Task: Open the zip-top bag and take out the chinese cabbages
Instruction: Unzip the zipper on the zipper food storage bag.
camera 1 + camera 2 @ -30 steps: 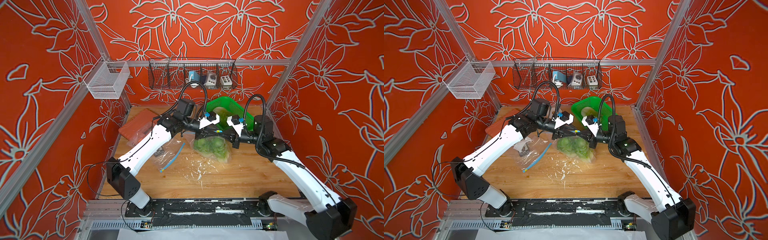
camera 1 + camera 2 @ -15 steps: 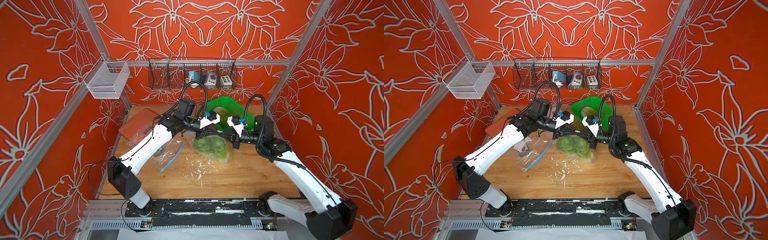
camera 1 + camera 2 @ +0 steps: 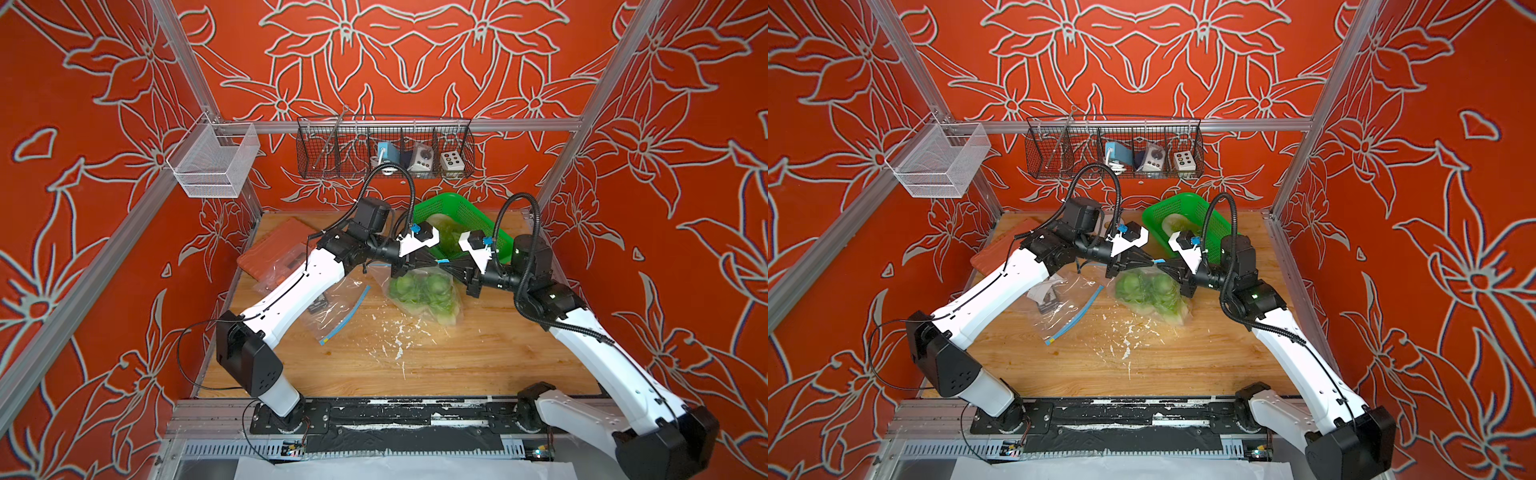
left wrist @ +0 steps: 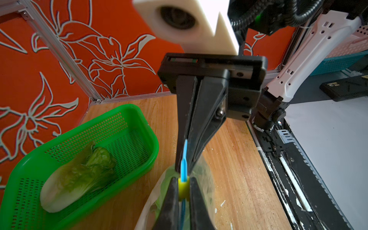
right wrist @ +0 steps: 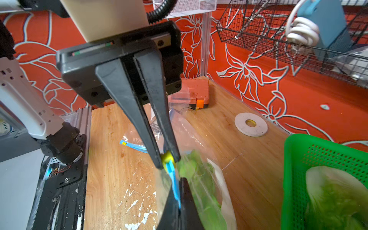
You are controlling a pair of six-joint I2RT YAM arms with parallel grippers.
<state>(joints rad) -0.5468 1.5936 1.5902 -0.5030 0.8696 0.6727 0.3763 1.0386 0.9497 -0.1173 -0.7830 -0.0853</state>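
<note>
While the left jaws clamped the yellow slider (image 4: 183, 188) and the right jaws pinched the blue zip strip (image 5: 171, 173), the zip-top bag (image 3: 453, 318) hung from the jaws. Inside it, the chinese cabbages (image 3: 1144, 291) lay just beneath both jaws.

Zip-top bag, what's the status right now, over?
Left gripper shut on yellow slider. Right gripper shut on blue zip strip. Cabbages inside bag. Nothing in the way.
</note>
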